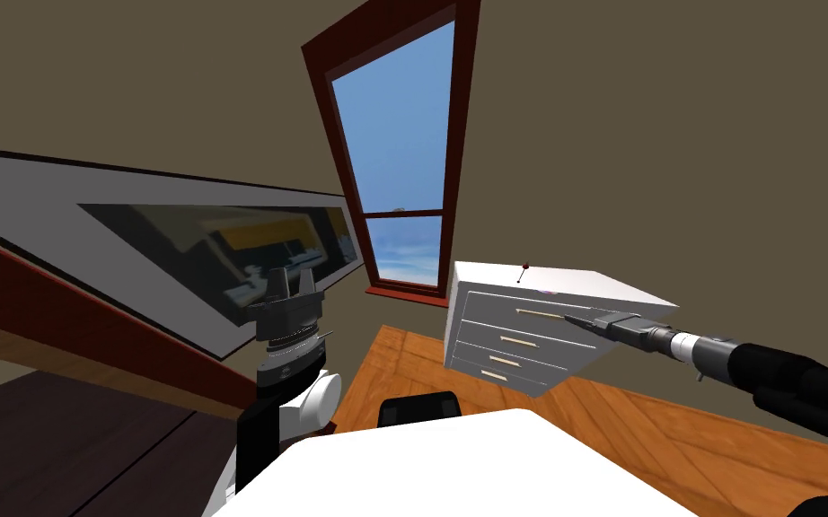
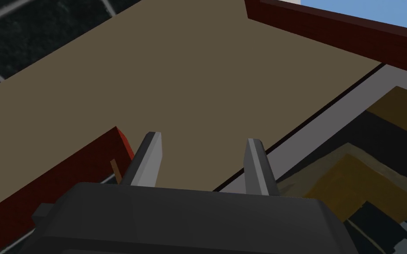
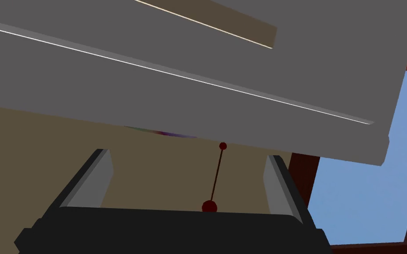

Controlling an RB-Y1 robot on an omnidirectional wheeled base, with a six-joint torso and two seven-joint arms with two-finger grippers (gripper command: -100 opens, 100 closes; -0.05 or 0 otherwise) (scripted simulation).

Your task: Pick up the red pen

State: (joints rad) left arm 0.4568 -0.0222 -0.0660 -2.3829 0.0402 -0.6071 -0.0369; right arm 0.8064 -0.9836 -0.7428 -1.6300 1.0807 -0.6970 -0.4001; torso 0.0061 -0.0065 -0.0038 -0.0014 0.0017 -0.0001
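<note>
Red pen [image 1: 523, 274] stands upright on drawer chest [image 1: 596, 285] top, centred between released right gripper [image 1: 568, 318] fingers (tips at drawer-front height). Gripper to be raised, advanced, then clenched mid-shaft. Left gripper [image 1: 288, 276] released, idle.

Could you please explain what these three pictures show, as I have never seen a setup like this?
This is a two-armed robot in a simulated room. The wide picture comes from a camera on its head. The other two come from cameras on its wrists, each looking along that hand's two-fingered gripper. The right gripper reaches toward the front of a pale chest of drawers, fingers open, holding nothing. On top of the chest stands a thin red pen; the right wrist picture shows it beyond the open fingers, not gripped. The left gripper is raised on the robot's left side, also open and empty.
</note>
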